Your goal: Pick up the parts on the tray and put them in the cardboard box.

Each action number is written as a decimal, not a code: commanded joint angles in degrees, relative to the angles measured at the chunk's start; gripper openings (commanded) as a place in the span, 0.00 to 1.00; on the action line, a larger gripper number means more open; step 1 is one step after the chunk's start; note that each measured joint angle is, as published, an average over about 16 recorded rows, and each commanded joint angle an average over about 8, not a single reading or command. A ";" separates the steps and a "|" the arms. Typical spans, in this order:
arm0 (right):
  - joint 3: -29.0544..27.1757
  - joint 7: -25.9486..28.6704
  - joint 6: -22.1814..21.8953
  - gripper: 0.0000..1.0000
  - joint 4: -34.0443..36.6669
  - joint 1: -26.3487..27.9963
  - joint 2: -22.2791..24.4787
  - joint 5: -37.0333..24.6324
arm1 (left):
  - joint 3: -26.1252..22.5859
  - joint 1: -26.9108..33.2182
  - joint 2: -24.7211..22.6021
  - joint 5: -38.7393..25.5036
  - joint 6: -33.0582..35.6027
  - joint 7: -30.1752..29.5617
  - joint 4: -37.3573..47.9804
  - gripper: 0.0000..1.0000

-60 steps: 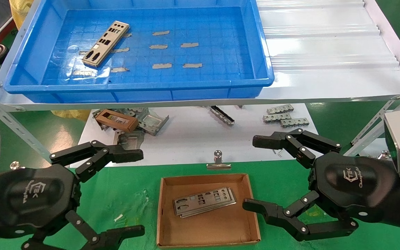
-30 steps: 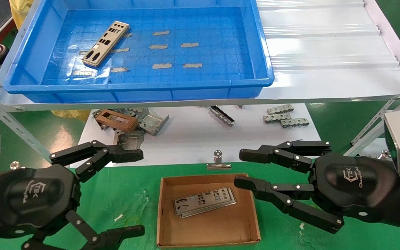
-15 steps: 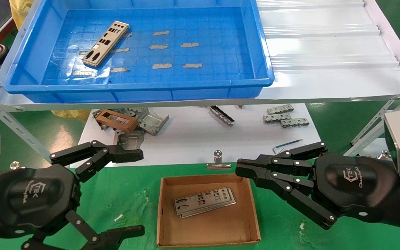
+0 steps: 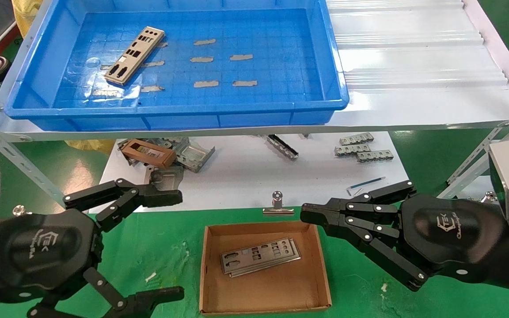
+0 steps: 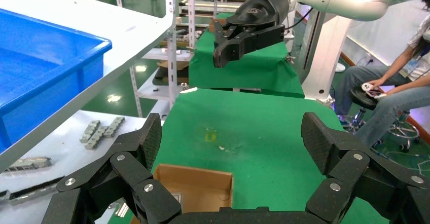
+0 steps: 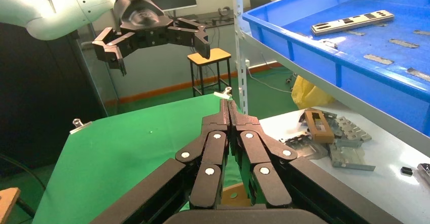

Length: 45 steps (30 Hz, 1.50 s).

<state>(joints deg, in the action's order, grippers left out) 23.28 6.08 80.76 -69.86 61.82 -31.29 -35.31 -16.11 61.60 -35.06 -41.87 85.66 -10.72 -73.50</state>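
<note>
The head view shows flat punched metal parts [image 4: 260, 256] in the cardboard box [image 4: 263, 291]; right tool [image 4: 308, 215] pressed together empty, left tool [image 4: 172, 243] spread apart.

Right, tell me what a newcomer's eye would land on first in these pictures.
First the big blue tray on the shelf at the top, with one silver part lying aslant in its left half among grey tape strips. Next the two black grippers low in the foreground: the left gripper spread open, the right gripper shut beside the cardboard box. That box sits on the green cloth between them and holds stacked parts.
</note>
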 commanded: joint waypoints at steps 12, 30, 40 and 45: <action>0.00 0.00 0.00 0.00 0.00 0.00 0.00 0.00 | 0.00 0.00 0.00 0.00 0.00 0.00 0.00 1.00; 0.00 0.00 0.00 0.00 0.00 0.00 0.00 0.00 | 0.01 0.96 -0.46 -0.44 -0.44 0.23 -0.10 1.00; 0.00 0.00 0.00 1.00 0.00 0.00 0.00 0.00 | -3.50 17.27 -7.02 -10.22 -5.22 -2.10 6.97 1.00; 0.00 0.00 0.00 1.00 0.00 0.00 0.00 0.00 | -7.26 28.50 -13.13 -19.30 -9.45 -2.63 19.13 1.00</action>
<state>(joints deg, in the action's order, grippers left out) 23.28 6.08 80.76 -69.85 61.82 -31.30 -35.31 -23.17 89.62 -48.36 -60.56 76.09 -12.62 -53.44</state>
